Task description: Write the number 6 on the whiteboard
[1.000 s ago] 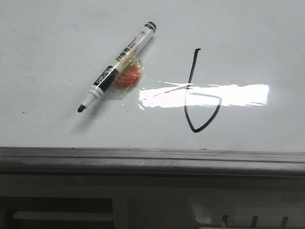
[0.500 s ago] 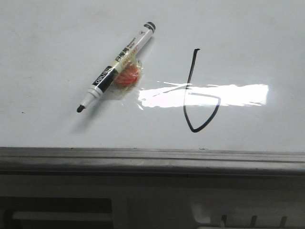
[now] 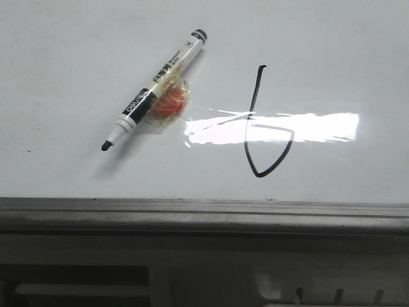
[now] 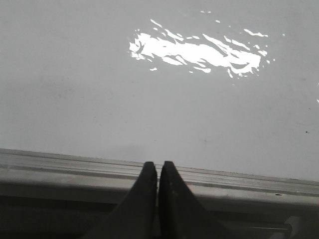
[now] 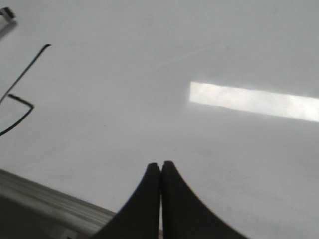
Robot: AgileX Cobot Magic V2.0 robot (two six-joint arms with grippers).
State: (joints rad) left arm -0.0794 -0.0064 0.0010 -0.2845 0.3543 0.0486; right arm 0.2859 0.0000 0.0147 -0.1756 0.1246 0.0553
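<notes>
The number 6 (image 3: 254,123) is drawn in thin black line on the whiteboard (image 3: 64,57), right of centre in the front view; part of it shows in the right wrist view (image 5: 22,102). An uncapped white and black marker (image 3: 155,89) lies on the board to its left, leaning on a small orange wrapped object (image 3: 169,102). Neither gripper shows in the front view. My left gripper (image 4: 157,165) is shut and empty over the board's grey frame edge (image 4: 60,167). My right gripper (image 5: 160,165) is shut and empty over the whiteboard (image 5: 199,50).
A bright light glare (image 3: 275,128) crosses the board. The grey metal frame (image 3: 204,214) runs along the board's near edge. Below it is a dark grey panel with slots (image 3: 319,294).
The front view has shifted slightly, so the marker and the 6 sit a few pixels to the left. Nothing on the board has moved.
</notes>
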